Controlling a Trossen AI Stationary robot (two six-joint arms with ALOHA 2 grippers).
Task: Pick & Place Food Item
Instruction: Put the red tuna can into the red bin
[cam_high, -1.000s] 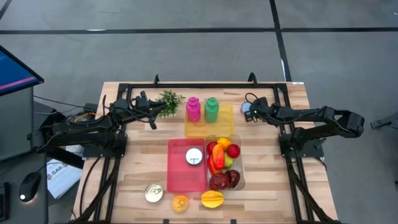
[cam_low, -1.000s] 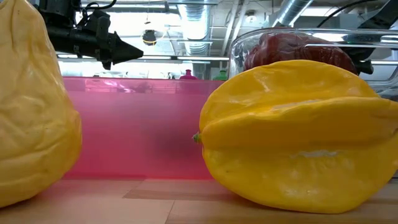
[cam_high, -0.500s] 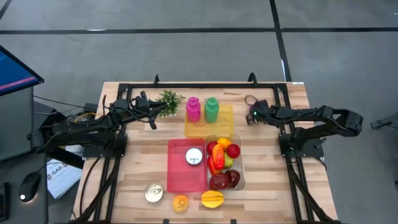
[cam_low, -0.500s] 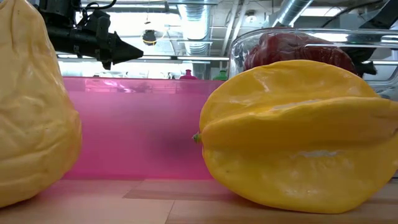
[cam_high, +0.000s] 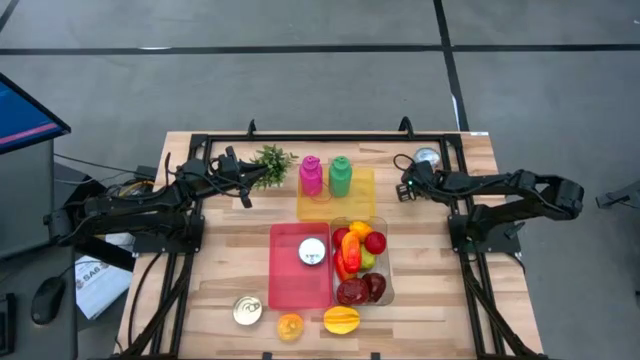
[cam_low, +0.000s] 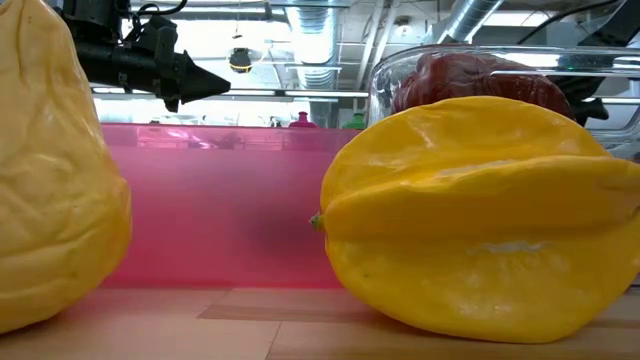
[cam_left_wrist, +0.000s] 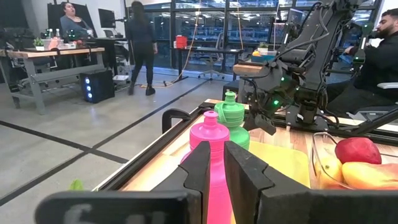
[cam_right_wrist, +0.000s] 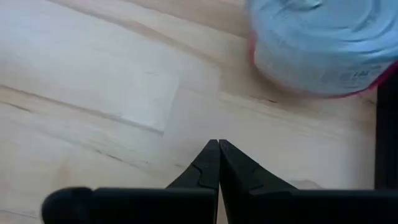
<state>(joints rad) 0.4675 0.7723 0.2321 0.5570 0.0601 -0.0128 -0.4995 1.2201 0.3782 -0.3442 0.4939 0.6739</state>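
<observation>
A tin can (cam_high: 427, 157) with a pale blue label and a red rim stands on the wood near the table's far right corner; the right wrist view shows the tin can (cam_right_wrist: 323, 43) just ahead. My right gripper (cam_high: 406, 187) is shut, hovers low over bare wood just short of the can and touches nothing; my right gripper (cam_right_wrist: 218, 144) shows there too. My left gripper (cam_high: 246, 186) waits beside the small green plant (cam_high: 271, 160), its fingers a narrow gap apart, empty. A clear tub (cam_high: 388, 290) holds several fruits.
A yellow tray (cam_high: 362, 195) carries a pink bottle (cam_high: 311, 175) and a green bottle (cam_high: 341, 175). A pink tray (cam_high: 285, 280) holds a can (cam_high: 313, 252). Another can (cam_high: 247, 310), an orange fruit (cam_high: 290, 326) and a starfruit (cam_high: 341, 320) lie by the near edge. People are in the room behind.
The tin can, a second ago right at my right gripper's tip, now stands clear of it, closer to the table's far right corner. My right gripper has drawn slightly back toward the near edge. The left arm has kept still.
</observation>
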